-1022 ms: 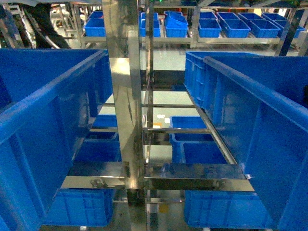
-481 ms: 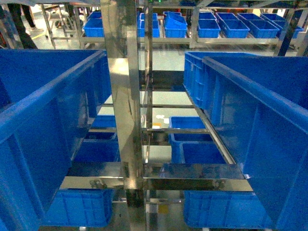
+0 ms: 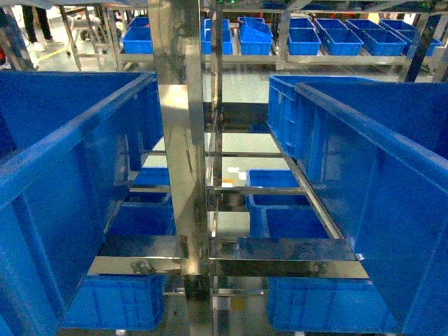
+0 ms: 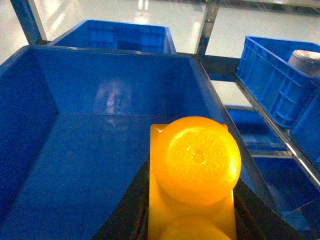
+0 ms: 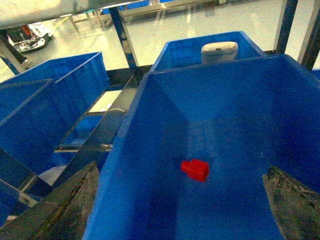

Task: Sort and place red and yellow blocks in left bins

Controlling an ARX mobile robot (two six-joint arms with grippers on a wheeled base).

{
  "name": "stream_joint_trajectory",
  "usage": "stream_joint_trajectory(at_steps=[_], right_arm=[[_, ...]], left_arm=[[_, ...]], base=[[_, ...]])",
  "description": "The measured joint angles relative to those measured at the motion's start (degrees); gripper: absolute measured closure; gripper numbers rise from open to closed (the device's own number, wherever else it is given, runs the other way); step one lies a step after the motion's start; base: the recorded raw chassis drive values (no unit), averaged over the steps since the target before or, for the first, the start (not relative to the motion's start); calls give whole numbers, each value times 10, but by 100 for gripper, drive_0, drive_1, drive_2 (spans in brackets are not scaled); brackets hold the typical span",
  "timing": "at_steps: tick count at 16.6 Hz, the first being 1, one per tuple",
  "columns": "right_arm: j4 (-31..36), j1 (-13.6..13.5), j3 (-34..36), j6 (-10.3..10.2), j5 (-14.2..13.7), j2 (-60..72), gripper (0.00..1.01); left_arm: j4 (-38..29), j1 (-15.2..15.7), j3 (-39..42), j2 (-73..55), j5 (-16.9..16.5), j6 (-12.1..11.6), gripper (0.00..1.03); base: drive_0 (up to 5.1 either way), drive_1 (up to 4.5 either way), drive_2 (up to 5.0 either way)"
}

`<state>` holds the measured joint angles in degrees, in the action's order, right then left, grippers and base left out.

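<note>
Yellow block [image 4: 192,175]: clamped between the dark fingers of the left gripper [image 4: 192,210], filling the lower middle of the left wrist view; round stud faces the camera, its embossed pattern too blurred to read; second stud cut off by the bottom edge.
Left bin [image 4: 75,165]: lies below and beyond the held block; near wall cut off, floor bare in the visible part.
Red block [image 5: 195,169]: lies on the floor of the right bin [image 5: 150,150], about mid-floor, apart from every wall; top shape too small to make out.
Right gripper [image 5: 182,200]: jaws spread wide, holding nothing; only two worn finger [image 5: 67,205] tips visible at the bottom corners, over the near rim.
White object [image 5: 219,51]: sits in the bin behind, half hidden by the far wall.
Head view: steel rack post [image 3: 178,140] in the centre between blue bins; grippers and blocks out of sight.
Writing: none legible.
</note>
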<state>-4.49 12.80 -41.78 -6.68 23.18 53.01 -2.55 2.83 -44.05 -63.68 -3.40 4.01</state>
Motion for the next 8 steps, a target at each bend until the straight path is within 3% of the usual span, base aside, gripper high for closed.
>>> stream_joint_trajectory(at_steps=[3,5,6,8], right_arm=[[-81,-14,-2,-7,-11,-75,3],[-138,-44,-3,-10,-18,-123,3],[-113,-53,-3,-1,-46,-126,3],[-119,-53,-2,3,-55,-116,3]], left_arm=[[0,0,0,0,0,0,75],[0,0,0,0,0,0,75],[0,0,0,0,0,0,75],[-1,0,0,0,-2,0,75]], base=[[0,0,0],[0,0,0],[0,0,0],[0,0,0]])
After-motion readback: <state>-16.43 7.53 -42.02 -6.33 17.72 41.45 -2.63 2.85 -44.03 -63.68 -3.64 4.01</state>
